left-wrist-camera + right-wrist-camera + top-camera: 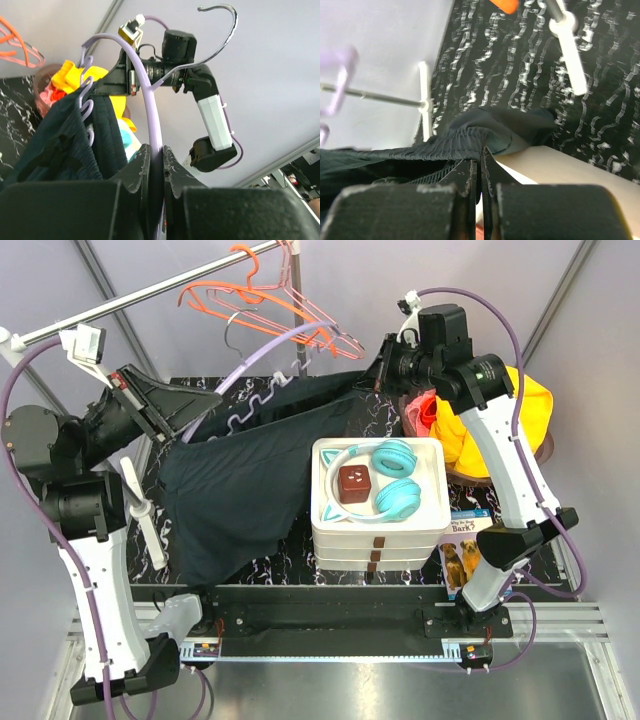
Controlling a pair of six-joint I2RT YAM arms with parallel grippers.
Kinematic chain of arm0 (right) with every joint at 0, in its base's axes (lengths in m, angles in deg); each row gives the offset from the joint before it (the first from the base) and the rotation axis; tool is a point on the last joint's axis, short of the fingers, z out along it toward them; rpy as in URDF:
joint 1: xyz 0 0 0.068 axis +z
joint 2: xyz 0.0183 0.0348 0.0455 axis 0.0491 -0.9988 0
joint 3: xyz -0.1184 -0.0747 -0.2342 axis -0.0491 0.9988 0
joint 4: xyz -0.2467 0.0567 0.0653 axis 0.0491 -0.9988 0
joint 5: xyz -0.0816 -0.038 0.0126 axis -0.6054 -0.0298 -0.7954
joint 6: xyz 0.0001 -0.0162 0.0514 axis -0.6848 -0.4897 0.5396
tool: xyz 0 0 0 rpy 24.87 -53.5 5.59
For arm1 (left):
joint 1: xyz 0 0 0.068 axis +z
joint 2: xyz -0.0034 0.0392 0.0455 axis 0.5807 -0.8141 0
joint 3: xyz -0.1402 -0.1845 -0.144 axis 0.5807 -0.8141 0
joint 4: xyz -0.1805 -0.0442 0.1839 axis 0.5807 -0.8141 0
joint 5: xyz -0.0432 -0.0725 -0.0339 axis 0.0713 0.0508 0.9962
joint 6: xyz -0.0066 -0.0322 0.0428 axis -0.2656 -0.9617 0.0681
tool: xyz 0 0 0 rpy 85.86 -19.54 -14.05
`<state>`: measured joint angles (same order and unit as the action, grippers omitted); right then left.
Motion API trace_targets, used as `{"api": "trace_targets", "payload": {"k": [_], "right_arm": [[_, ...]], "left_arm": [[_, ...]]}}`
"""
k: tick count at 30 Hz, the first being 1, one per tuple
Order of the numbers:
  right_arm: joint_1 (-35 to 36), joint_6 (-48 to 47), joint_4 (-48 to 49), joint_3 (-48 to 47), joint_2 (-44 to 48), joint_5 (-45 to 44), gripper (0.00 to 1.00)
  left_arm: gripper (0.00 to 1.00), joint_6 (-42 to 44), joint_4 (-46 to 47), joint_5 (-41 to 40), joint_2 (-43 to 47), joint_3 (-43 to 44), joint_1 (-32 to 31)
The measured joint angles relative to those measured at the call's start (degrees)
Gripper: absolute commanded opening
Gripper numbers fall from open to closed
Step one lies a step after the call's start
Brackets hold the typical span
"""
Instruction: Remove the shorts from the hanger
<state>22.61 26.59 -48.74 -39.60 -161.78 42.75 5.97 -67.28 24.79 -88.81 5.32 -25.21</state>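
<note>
Pinching the lavender hanger (149, 100) between its two fingers, the left tool (156, 167) is pressed tight on the long arm, with the metal hook pointing up into open air. The right tool (481, 167) has its fingers drawn almost together on the gathered waistband of the dark shorts (240, 475), with a fold of the elastic edge caught between the tips.

Outward from there, the left wrist view shows the waistband looped over the hanger's wavy, notched arm, so the garment is not yet off. Most of the cloth sags from that arm and spreads over the black marbled counter (285, 562), its edge lying against the stacked white trays (375, 540) that carry teal headphones (395, 485). Orange hangers (260, 290) sit on the rail behind, well apart from the work.

By my reading, both grasps are set and the task is roughly midway. What remains is drawing the waistband along and past the end of the notched arm until the shorts hang free of it.
</note>
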Motion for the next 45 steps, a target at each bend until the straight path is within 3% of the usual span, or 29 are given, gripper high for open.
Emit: {"api": "trace_targets", "payload": {"k": [5, 11, 15, 20, 26, 36, 45], "right_arm": [[0.15, 0.68, 3.34, 1.31, -0.13, 6.21, 0.0], [7.39, 2.89, 7.23, 1.81, -0.81, 8.46, 0.0], [10.71, 5.16, 8.26, -2.78, -4.28, 10.82, 0.0], [10.99, 6.38, 7.39, -12.22, -10.54, 11.85, 0.0], [10.08, 7.85, 5.01, -16.74, -12.79, 7.56, 0.0], [-0.85, 12.37, 2.19, -18.62, -12.11, -0.76, 0.0], [-2.12, 6.12, -5.38, -18.69, -4.28, -11.1, 0.0]], "left_arm": [[0.0, -4.79, 10.03, -2.21, -0.39, -1.55, 0.02], [0.0, -11.13, 22.03, -3.04, -1.68, -4.46, 0.17], [0.0, -12.66, 25.0, -4.55, -2.03, -6.08, 0.15], [0.0, -12.52, 25.31, -8.87, -1.81, -7.13, -1.01], [0.0, -11.26, 23.34, -13.03, -1.33, -7.48, -1.73], [0.0, -7.52, 15.98, -17.11, 2.56, -7.48, -1.73], [0.0, -2.97, 7.91, -17.44, 2.95, -3.82, -1.73]]}}
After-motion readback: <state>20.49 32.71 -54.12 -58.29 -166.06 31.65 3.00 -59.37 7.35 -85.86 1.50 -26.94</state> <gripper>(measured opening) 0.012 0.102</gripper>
